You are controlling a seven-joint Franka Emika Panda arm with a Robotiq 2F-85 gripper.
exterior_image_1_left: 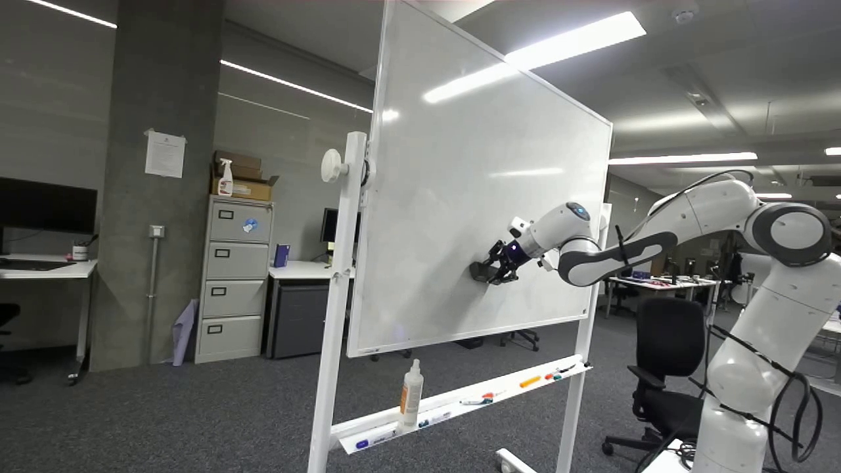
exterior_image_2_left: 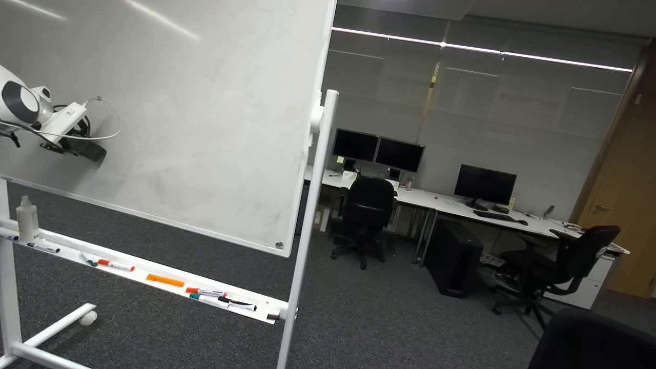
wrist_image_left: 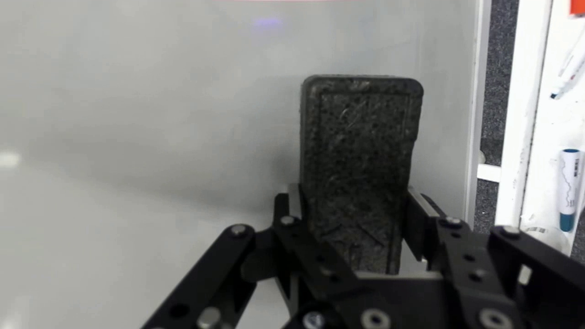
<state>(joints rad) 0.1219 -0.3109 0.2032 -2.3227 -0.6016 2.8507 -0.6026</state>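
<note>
The dark grey rectangular block (wrist_image_left: pixel 358 146), rounded at the corners and pitted like foam, sits at the broad, glossy white whiteboard (exterior_image_1_left: pixel 453 177), over its lower half and a little above its bottom edge. In the wrist view the block's long sides run parallel to that edge. Whether its hidden face lies flat on the whiteboard or stands slightly off, I cannot tell; any gap is too small to make out.

Working the block well here calls, I judge, for the hidden face square to the whiteboard under light, even pressure: a tilted block would bear on one end only and could pivot in the grip. Slow, straight strokes along the whiteboard's length seem safest, clear of the bottom edge, where a corner might catch.

The black two-fingered metal claw (wrist_image_left: pixel 356 201) is grasping the block, its jaws parted by just the block's width, one against each long side. Much of the block juts past the fingertips, which probably gives it leverage, so a firm clamp matters.

Below the whiteboard, a long white tray (exterior_image_2_left: pixel 141 271) carries a translucent plastic bottle (exterior_image_1_left: pixel 411 397) with an orange label, a slim orange marker (exterior_image_2_left: pixel 165 280) and a white marker with blue ends (wrist_image_left: pixel 569 187).
</note>
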